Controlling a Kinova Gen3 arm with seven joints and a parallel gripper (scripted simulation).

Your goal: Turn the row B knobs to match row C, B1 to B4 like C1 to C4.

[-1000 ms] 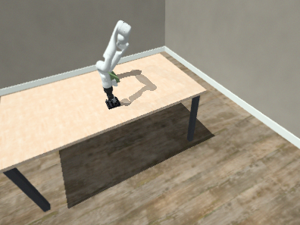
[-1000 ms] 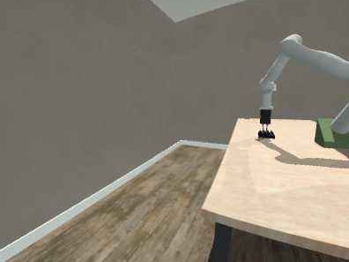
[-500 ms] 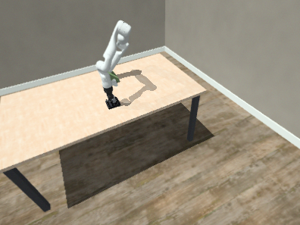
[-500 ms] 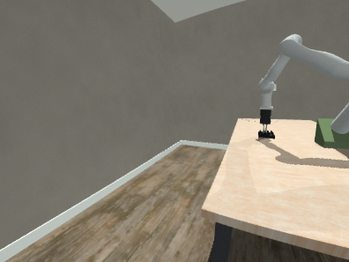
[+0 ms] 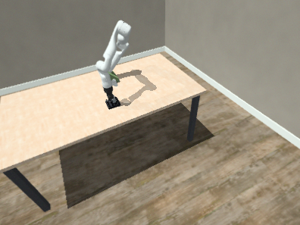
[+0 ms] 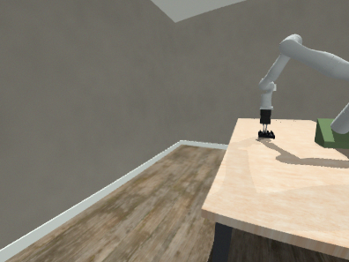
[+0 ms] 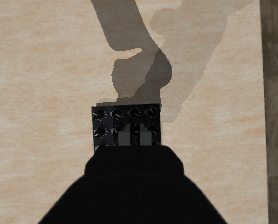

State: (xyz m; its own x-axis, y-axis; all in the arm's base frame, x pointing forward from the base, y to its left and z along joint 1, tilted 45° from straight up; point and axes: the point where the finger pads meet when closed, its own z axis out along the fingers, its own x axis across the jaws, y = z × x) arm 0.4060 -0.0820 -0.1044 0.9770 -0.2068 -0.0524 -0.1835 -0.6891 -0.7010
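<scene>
The black knob box (image 5: 113,105) (image 6: 267,136) (image 7: 108,122) stands on the table under the arm. In the wrist view its upper rows of small dark knobs with white marks show; the lower part is hidden by the gripper body. The gripper (image 5: 112,100) (image 6: 265,131) (image 7: 135,136) points down at the box, its two grey fingers close together on either side of a knob (image 7: 135,130), third from the left in the second visible row. It looks shut on this knob. Its white line, the printed names and the socket cannot be made out.
The wooden table (image 5: 49,117) (image 6: 282,189) (image 7: 45,60) carries the box near one long edge, which shows at the right of the wrist view. A green block (image 5: 114,77) (image 6: 326,133) stands by the arm's base. The arm's shadow falls beside the box.
</scene>
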